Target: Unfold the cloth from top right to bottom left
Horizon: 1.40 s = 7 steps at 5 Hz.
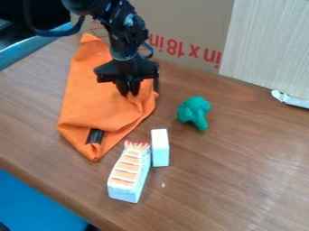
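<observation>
Orange cloth (91, 103), folded, at left on the brown tabletop (241, 149). The fabric is presumably light, soft and limp—neither fragile nor slippery—and would crease rather than resist; the best hold is a pinch of the upper layer near its right-hand edge. A dark strip (95, 136) shows at the lower fold. Gripper (128, 94) over the cloth's right part: fingers close together, apparently pinching a pucker of fabric. Next, a toy block with an orange-striped top (127, 172) and, just beside it, a white block (160, 147); neither bears visible lettering. Behind stands a cardboard panel (181, 20) with large red print, inverted—no label shows on the cloth. Rightward, green toy broccoli (194, 112).
</observation>
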Available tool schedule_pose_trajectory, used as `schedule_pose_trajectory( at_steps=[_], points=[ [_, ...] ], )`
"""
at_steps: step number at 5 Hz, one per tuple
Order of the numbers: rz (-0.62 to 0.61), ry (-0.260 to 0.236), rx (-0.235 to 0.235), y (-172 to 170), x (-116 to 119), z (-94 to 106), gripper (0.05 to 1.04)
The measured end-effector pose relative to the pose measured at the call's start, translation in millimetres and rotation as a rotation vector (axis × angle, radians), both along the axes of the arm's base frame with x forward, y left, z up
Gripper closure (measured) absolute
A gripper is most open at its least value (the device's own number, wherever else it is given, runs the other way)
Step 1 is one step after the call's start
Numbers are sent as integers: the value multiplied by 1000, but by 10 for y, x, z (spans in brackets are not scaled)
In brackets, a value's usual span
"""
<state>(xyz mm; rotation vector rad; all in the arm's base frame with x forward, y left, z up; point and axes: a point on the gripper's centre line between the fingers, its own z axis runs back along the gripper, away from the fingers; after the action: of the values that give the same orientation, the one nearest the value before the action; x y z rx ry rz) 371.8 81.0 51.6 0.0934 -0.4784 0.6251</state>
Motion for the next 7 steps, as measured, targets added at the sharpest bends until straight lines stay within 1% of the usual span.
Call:
schedule_pose_trajectory(
  at_steps=[1, 2, 3, 4, 5, 6, 7],
  points=[
    [4, 8, -23, -25, -14, -13, 1007],
    [10, 11, -58, -1, -9, 85, 1023],
    [36, -13, -104, 63, 64, 304, 1025],
    [87, -12, -148, 180, 56, 401, 1025],
    [108, -26, -151, 280, -13, 547, 1025],
    [126, 5, -166, 373, -122, 553, 1025],
    [145, -8, -177, 569, -369, 732, 1025]
  ],
)
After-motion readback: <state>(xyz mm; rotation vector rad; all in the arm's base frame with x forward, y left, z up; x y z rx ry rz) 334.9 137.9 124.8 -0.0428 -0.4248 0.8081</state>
